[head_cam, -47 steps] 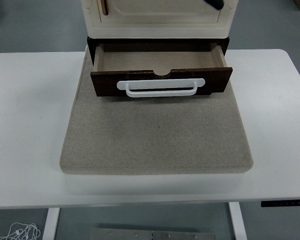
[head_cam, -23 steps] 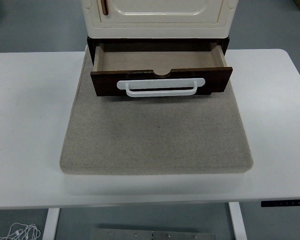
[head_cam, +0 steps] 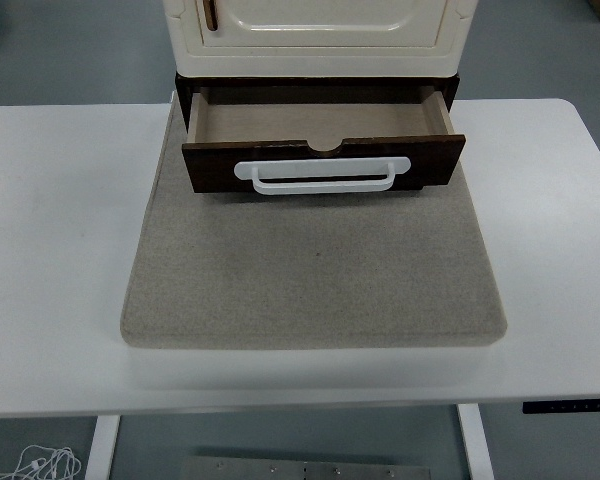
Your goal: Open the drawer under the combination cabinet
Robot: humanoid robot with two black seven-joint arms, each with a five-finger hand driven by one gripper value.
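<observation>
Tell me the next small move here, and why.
Probably none on the drawer: it already stands pulled out from under the cabinet, its inside showing and its white handle free. Neither hand is in view, so I would keep the arms back and count the job done.

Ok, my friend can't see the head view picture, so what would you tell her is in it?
A dark brown drawer with a white handle is pulled open and empty, under a cream cabinet. It sits on a beige mat on a white table. No robot hand shows.
</observation>
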